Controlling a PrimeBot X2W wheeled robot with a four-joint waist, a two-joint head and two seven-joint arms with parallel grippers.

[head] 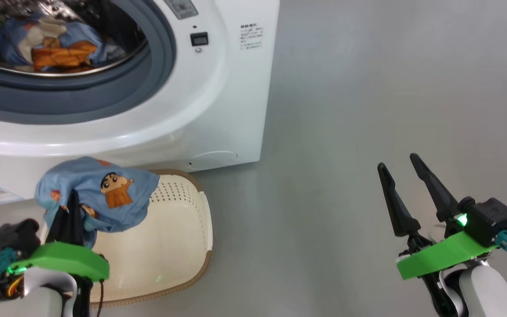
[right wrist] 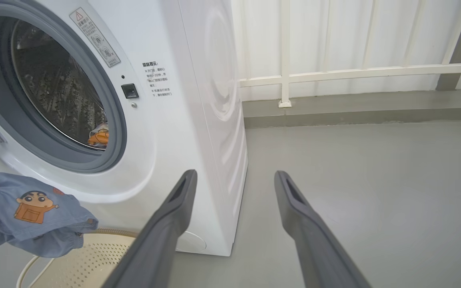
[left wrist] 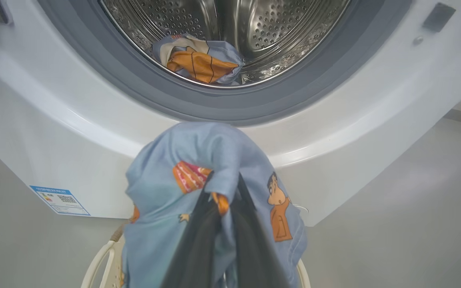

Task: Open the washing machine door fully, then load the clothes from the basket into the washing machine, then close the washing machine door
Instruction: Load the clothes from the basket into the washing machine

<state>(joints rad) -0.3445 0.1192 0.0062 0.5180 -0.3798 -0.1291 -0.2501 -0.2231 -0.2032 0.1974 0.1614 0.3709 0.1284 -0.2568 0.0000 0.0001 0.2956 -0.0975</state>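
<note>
The washing machine [head: 218, 110] stands on a smooth grey floor [head: 359, 110]. Its right front corner is a straight white edge, and wide bare floor runs off to the right of it, back to a pale panelled wall with a white rail [right wrist: 354, 72]. The machine's round mouth stands open, ringed by a matte grey-blue seal [head: 156, 75]. Inside, the perforated steel drum [left wrist: 278, 28] holds a crumpled garment [head: 55, 48], light blue with orange print, lying near the drum's front lip. The basket [head: 183, 246] is cream perforated plastic with a brown woven-look rim. It sits on the floor just beside the machine's front base, below the mouth. Above the basket's left rim, the left gripper [head: 74, 200] has its dark jaws clamped together on a second garment [head: 112, 193]. This one is light blue too and drapes softly over the fingertips, with an orange cartoon figure showing. The right gripper [head: 397, 162] hovers over open floor well to the right of the machine, its long tapered jaws spread apart.
</note>
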